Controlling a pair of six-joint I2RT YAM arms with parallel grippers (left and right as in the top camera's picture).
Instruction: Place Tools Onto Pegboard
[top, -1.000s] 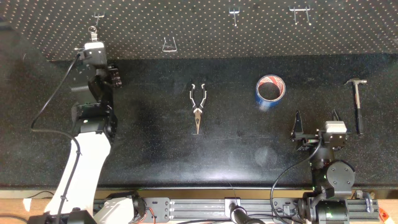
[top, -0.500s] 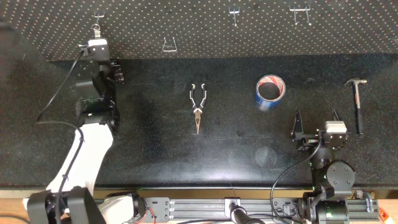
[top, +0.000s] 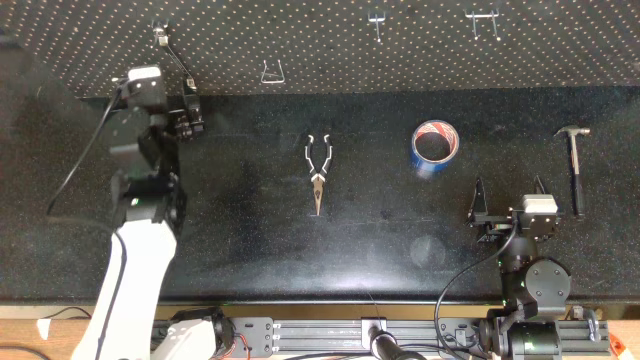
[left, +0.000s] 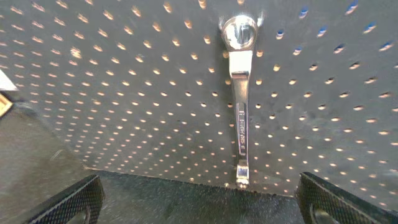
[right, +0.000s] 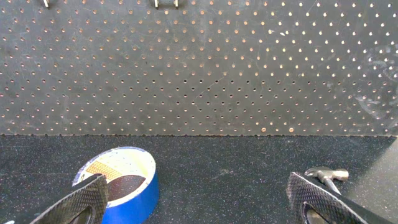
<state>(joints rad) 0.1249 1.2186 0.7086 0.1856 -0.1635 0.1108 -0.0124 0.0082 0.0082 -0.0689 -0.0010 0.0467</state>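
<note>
A silver wrench (left: 240, 106) hangs upright from a hook on the black pegboard (left: 124, 93); in the top view the wrench (top: 176, 62) is at the board's far left. My left gripper (left: 199, 208) is open just in front of the wrench, not touching it, and stands at the board's foot (top: 187, 110). Pliers (top: 318, 170), a blue tape roll (top: 435, 146) and a hammer (top: 574, 170) lie on the black mat. My right gripper (top: 508, 198) is open near the front, in front of the tape roll (right: 118, 180) and the hammer's head (right: 326, 174).
Bare hooks stick out of the pegboard: a triangular one (top: 272, 72) left of centre, one (top: 376, 20) in the middle and a double one (top: 482, 20) at the right. The mat (top: 250, 230) has open room around the pliers.
The left arm's wrist has shifted slightly at the pegboard's foot, and the wrench's handle now shows hanging below its hook. The right arm and the loose tools have not moved.
</note>
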